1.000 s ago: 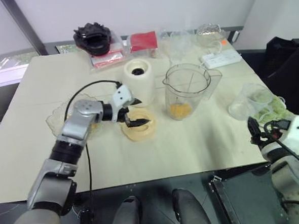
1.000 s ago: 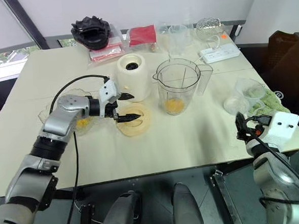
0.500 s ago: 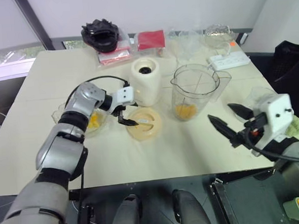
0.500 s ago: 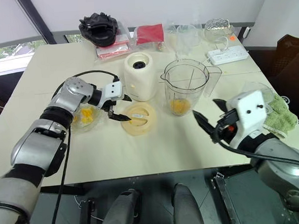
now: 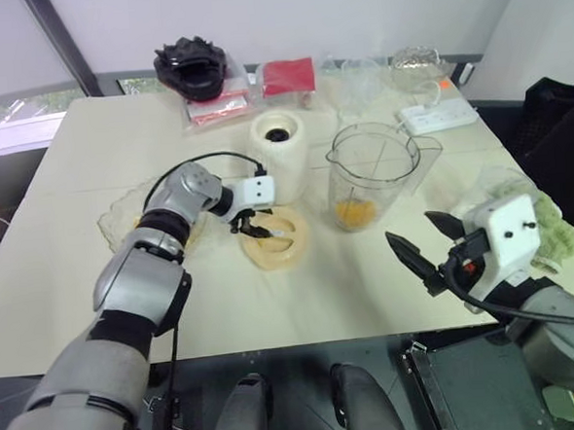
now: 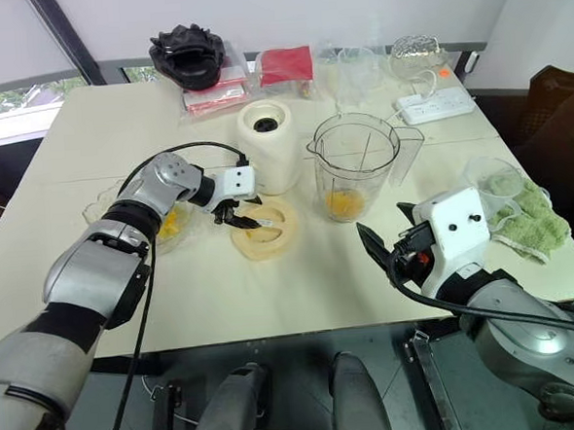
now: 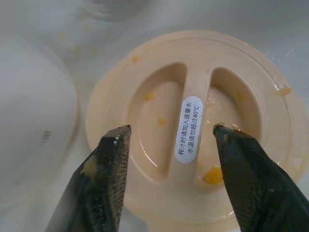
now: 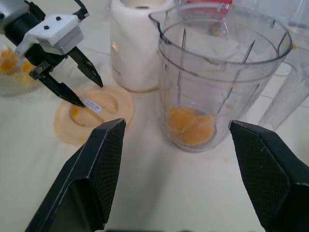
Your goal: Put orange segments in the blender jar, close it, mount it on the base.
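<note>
Head and wrist views of the working surface, a pale cream tabletop. The tall clear plastic blender jar with spout and side handle stands upright right of centre, a small heap of glossy orange segments at its bottom; the squat cream-white cylindrical base, dark socket up, stands just to its left and slightly farther off. More segments lie in a clear wavy-edged glass dish at the left. My left gripper hangs over the flat round cream plastic lid, which lies on the surface near the base; its black fingers are apart and straddle the raised centre bar carrying a white label, the tips close to the lid, and I cannot tell whether they touch it. My right gripper is held above the near right of the surface, spread wide and empty, pointed at the jar but well apart from it. I judge the lid light and stiff, best pinched across that bar; bits of pulp and juice on it suggest a slippery hold. I expect the jar to be light, rigid and smooth-walled, so the handle or the rim is the safer purchase, and it could tip if pushed high up.
</note>
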Controlling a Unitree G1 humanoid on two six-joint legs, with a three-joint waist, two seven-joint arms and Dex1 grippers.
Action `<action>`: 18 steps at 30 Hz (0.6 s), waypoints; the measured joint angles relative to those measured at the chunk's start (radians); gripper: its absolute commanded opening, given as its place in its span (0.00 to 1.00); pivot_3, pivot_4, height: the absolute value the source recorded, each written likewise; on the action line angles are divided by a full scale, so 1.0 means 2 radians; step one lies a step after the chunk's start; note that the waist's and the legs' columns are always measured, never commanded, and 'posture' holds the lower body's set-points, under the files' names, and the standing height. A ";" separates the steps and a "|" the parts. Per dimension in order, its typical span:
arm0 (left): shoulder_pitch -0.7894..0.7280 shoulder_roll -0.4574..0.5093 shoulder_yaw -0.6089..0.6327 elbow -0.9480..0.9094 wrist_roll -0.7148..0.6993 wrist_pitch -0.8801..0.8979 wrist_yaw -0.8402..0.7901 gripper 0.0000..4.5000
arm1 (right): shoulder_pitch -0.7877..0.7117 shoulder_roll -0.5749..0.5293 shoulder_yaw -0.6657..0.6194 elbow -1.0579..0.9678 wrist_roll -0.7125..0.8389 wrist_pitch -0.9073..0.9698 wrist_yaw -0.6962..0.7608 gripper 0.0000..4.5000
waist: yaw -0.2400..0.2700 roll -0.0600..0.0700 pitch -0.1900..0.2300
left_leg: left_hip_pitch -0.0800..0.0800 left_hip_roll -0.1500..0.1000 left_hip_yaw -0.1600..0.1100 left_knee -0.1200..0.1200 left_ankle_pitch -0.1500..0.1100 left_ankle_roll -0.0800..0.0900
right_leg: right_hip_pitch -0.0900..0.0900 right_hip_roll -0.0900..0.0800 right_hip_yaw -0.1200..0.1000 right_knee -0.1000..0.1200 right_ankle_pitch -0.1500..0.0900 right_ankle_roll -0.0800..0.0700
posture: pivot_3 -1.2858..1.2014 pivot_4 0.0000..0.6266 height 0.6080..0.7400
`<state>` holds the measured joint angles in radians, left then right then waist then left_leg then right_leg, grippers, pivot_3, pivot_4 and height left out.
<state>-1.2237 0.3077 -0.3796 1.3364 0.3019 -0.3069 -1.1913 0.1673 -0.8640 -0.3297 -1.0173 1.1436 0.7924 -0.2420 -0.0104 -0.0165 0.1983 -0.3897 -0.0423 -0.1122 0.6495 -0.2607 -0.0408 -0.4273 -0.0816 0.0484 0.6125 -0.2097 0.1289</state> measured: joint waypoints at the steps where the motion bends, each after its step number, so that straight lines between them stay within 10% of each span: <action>1: 0.000 -0.006 0.000 0.001 0.007 0.002 0.004 0.61 | 0.002 -0.007 0.003 0.000 0.002 -0.004 -0.005 0.79 | 0.000 0.000 0.000 | 0.000 0.000 0.000 0.000 0.000 0.000 | 0.000 0.000 0.000 0.000 0.000 0.000 | 0.52 0.24 1.00; 13: -0.004 -0.051 -0.022 0.010 0.074 0.029 0.073 0.61 | 0.004 -0.041 0.003 0.000 0.023 -0.018 -0.029 0.79 | 0.001 -0.001 -0.001 | 0.002 0.000 0.000 0.000 0.000 0.000 | 0.003 0.000 0.000 0.000 0.000 0.000 | 0.52 0.24 1.00; 18: -0.002 -0.064 -0.029 0.013 0.084 0.043 0.081 0.22 | 0.005 -0.048 0.002 0.000 0.030 -0.019 -0.034 0.79 | 0.003 -0.001 -0.001 | 0.008 0.001 0.000 0.000 0.000 0.000 | 0.011 0.000 0.000 -0.002 -0.003 0.000 | 0.52 0.24 1.00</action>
<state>-1.2283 0.1804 -0.4381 1.3633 0.4692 -0.2207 -1.0302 0.1770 -0.9595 -0.3257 -1.0173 1.2029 0.7545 -0.3108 -0.0041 -0.0193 0.1958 -0.3734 -0.0406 -0.1122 0.6498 -0.2610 -0.0408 -0.4050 -0.0815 0.0477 0.6084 -0.2151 0.1283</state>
